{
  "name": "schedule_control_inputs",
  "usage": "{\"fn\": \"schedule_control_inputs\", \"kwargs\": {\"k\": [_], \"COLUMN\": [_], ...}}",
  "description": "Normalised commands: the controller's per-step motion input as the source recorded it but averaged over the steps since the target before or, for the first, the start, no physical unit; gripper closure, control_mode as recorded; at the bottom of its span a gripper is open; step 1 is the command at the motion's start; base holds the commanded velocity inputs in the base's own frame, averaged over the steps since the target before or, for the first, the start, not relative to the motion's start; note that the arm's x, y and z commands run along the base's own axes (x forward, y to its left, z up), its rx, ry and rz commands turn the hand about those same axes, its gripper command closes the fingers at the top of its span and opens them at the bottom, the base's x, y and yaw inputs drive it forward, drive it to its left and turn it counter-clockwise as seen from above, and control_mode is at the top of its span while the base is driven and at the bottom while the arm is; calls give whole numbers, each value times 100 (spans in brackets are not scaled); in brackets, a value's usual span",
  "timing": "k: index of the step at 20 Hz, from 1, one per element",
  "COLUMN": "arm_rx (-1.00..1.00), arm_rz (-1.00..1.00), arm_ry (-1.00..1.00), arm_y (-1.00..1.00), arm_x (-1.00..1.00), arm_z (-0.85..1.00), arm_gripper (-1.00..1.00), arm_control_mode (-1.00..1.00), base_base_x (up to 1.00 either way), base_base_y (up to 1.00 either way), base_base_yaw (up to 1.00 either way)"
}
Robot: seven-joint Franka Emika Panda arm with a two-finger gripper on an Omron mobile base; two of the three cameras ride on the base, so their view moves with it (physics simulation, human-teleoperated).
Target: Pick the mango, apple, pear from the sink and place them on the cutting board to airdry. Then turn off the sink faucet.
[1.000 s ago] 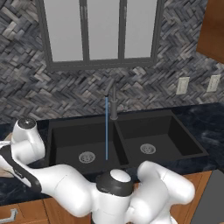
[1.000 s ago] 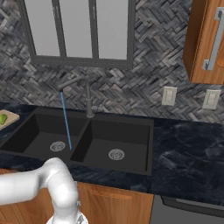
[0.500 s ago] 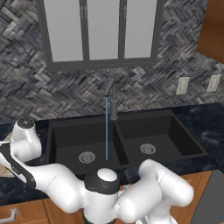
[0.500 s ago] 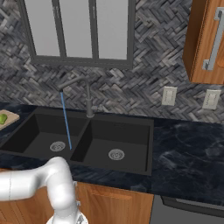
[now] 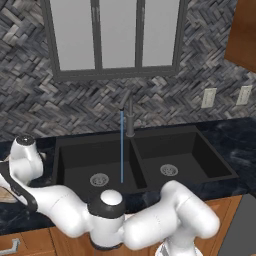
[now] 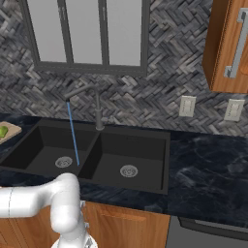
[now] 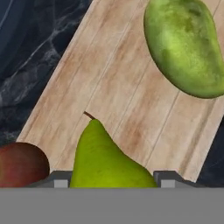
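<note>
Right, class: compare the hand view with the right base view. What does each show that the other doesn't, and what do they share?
Hand view alone: the pear sits between the fingertips of the hand, with the red apple beside it and the mango farther up the board.

Right base view alone: the black sink, both drains, the sink faucet with its water stream running into the left basin, the window and the wall outlets.

Shared: the cutting board and the dark counter.
</note>
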Motion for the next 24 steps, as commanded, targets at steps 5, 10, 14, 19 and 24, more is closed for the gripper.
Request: {"fn": "schedule_control_inputs", "kwargs": {"k": [5,10,14,19,24], "arm_rx": [0,0,0,0,0], "arm_rz": [0,0,0,0,0], "arm_ry": [6,5,3,1,0], "arm_y": [33,27,2,0,-4], "arm_x": [17,11,1,-5,-28], "arm_z": [-24,-19,-2,0,8], "arm_gripper": [-100,-100,-100,-100,-100], "arm_control_mode": [-100,-100,-100,-100,-100], "base_base_x": [0,0,0,0,0], "base_base_y": [0,0,0,0,0], "base_base_yaw": [0,0,0,0,0]}}
